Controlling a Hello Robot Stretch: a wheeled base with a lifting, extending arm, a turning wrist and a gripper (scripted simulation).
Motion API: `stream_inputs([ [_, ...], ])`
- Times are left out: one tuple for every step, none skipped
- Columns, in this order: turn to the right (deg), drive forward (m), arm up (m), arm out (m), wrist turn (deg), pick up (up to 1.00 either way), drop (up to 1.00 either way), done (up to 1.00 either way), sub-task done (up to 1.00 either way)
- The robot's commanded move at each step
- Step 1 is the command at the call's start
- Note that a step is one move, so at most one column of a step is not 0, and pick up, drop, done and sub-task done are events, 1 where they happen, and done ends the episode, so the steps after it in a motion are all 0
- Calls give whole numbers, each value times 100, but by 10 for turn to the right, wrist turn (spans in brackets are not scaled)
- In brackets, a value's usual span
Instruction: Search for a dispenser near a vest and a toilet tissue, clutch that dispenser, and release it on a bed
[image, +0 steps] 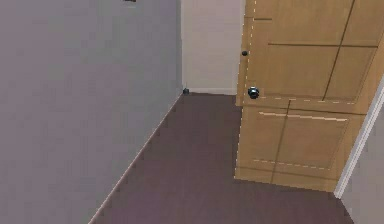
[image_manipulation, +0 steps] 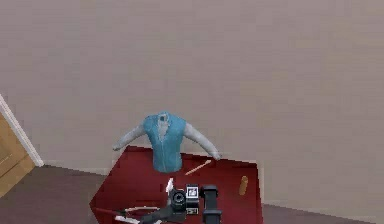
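Observation:
A teal vest-like garment with grey sleeves stands upright at the back of a red table. A small orange-brown bottle shape, perhaps the dispenser, stands on the red top toward the arm side view's right. A thin pale stick-like thing lies between the garment and the bottle. The dark arm rises from the bottom edge, and my gripper reaches left over the red top's near part. I cannot tell whether it holds anything.
A plain beige wall backs the red table. The edge of a wooden door shows at the arm side view's left. Ahead, a narrow dark-floored passage runs between a grey wall and a wooden door with a round knob.

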Motion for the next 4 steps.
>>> stream_inputs([
  [0,0,0,0,450,0,0,0,0],
  [0,0,0,0,270,0,0,0,0],
  [0,0,-30,0,0,0,0,0,0],
  [0,0,0,0,0,100,0,0,0],
])
